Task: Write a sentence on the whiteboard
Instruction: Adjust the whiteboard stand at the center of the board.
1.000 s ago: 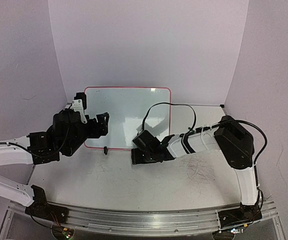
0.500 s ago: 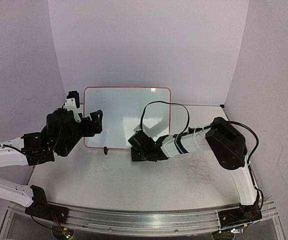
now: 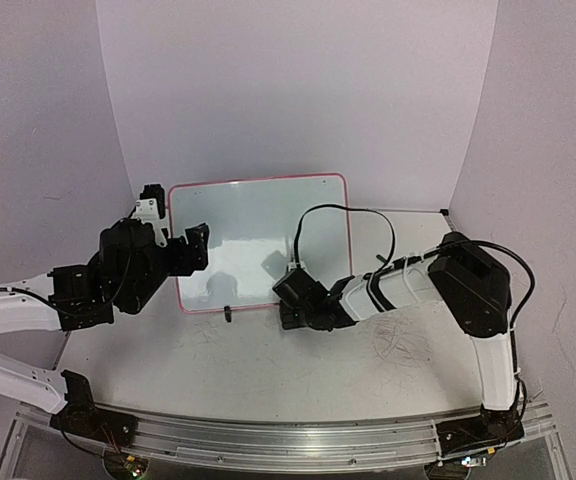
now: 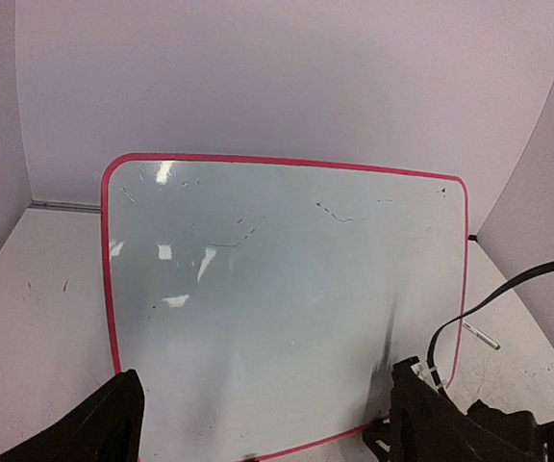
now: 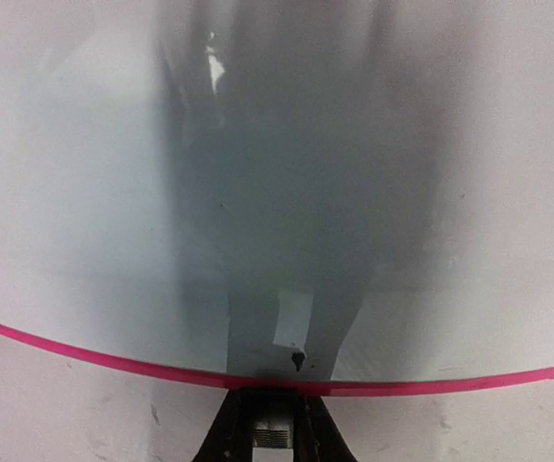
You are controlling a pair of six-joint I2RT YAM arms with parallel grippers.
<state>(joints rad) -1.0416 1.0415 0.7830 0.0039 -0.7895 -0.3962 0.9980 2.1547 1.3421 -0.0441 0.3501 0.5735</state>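
— Two arms: what did they hold?
— Nothing in the left fingers, which were spread wide. The right fingers were pinched shut on the whiteboard's bottom rim.
— Where was it?
— Standing tilted on the bench near the back wall, its faint marks unreadable.

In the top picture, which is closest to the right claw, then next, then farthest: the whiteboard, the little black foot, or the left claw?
1. The whiteboard: the right claw pinches its near edge.
2. The little black foot: left along that edge.
3. The left claw: farthest, at the board's left edge.
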